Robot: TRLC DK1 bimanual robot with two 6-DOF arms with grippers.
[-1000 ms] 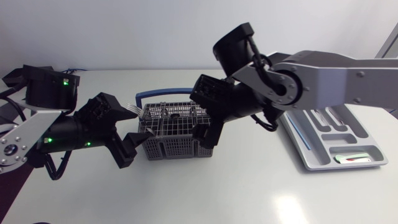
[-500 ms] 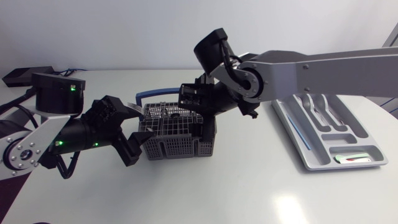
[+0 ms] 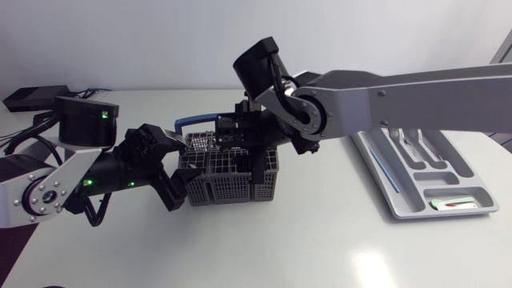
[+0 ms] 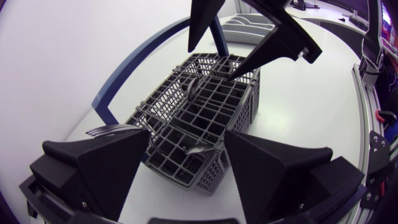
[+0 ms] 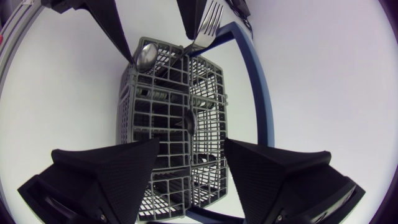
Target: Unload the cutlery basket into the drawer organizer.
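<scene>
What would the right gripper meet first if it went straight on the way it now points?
Most likely the basket, straight ahead of the right gripper between its open fingers; a dark utensil tip in it may come first; depth is unclear.

Lab: white table [image 3: 264,248], robot arms [image 3: 416,88]

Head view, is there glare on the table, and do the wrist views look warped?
Head view: yes, a soft bright patch on the table near its front edge. Left wrist view: fisheye bends the table's edge into an arc. Right wrist view: the basket bulges, its wires bowing outward.
</scene>
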